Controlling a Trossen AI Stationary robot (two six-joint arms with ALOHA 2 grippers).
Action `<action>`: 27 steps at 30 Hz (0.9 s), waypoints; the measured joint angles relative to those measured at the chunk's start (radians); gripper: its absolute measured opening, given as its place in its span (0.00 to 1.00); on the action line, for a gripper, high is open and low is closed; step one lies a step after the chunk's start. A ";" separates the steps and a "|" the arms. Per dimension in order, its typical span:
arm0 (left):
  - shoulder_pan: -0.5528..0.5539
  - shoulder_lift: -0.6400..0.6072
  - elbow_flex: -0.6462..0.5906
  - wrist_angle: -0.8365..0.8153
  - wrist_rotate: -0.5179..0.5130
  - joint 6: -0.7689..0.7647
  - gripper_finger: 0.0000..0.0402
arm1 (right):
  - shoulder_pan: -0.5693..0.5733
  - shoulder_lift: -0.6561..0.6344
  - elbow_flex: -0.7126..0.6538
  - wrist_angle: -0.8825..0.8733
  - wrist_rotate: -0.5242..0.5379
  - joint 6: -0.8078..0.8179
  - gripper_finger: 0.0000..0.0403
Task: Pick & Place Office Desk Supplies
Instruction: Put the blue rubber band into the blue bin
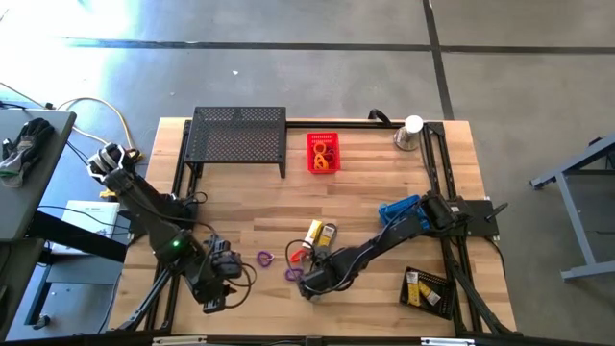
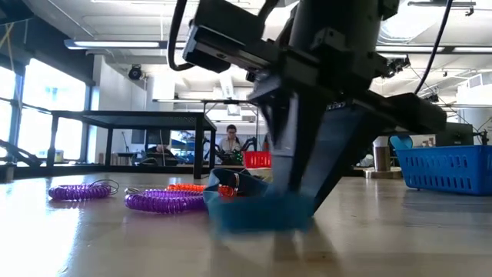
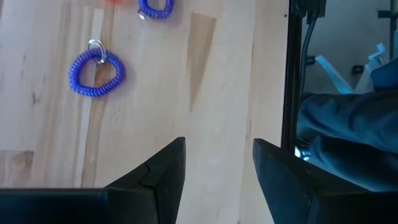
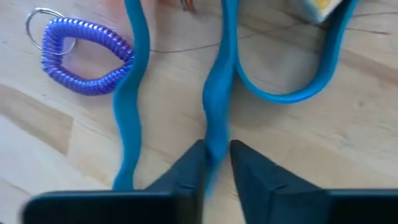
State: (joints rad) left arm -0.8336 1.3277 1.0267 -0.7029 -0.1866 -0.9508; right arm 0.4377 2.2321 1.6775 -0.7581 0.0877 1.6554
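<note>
A blue band (image 4: pixel 134 68) lies in loops on the wooden table near its front edge, with my right gripper (image 4: pixel 216 148) shut on one strand. In the high view, my right gripper (image 1: pixel 309 284) is front centre. A purple coil loop with a key ring (image 4: pixel 84 59) lies beside the band, and another purple coil (image 1: pixel 264 258) lies further left. A yellow-and-white box (image 1: pixel 320 234) rests just beyond them. My left gripper (image 3: pixel 217 152) hovers open over bare wood at the front left (image 1: pixel 213 293), with a purple coil (image 3: pixel 96 73) ahead of it. My right gripper pinches one strand of the blue band (image 4: pixel 215 127) between its two fingers. The fingers come from above, pointing steeply down, with the strand running between them. The rest of the band (image 2: pixel 254 209) lies slack on the table.
A red basket (image 1: pixel 323 152) with orange and yellow loops stands at the far middle, beside a black mesh shelf (image 1: pixel 240 135). A clear jar with a white lid sits far right. A blue basket (image 1: pixel 399 210) and a black tray of yellow boxes (image 1: pixel 423 288) are on the right.
</note>
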 joint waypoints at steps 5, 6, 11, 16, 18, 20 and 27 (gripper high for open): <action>-0.016 0.000 0.000 0.000 -0.028 0.000 0.45 | -0.005 0.001 -0.001 -0.001 0.001 -0.033 0.02; -0.017 0.000 0.000 0.000 -0.028 0.000 0.45 | -0.005 0.001 -0.001 0.000 0.004 -0.033 0.01; -0.017 0.000 0.000 0.000 -0.028 0.000 0.45 | 0.007 -0.002 -0.001 0.002 0.014 -0.036 0.01; -0.017 0.000 0.000 0.000 -0.030 0.000 0.45 | 0.022 -0.006 -0.001 0.008 0.015 -0.036 0.00; -0.016 0.000 0.000 0.000 -0.030 0.000 0.45 | 0.032 -0.009 0.001 -0.001 0.011 -0.035 0.00; -0.016 0.000 0.000 0.000 -0.030 0.000 0.45 | 0.044 -0.019 0.019 -0.044 0.007 -0.035 0.00; -0.016 0.000 0.000 0.001 -0.047 0.008 0.45 | 0.090 -0.068 0.194 -0.350 0.102 -0.030 0.00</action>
State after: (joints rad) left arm -0.8497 1.3277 1.0267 -0.7015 -0.2333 -0.9428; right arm 0.5280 2.1640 1.8711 -1.1080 0.1900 1.6251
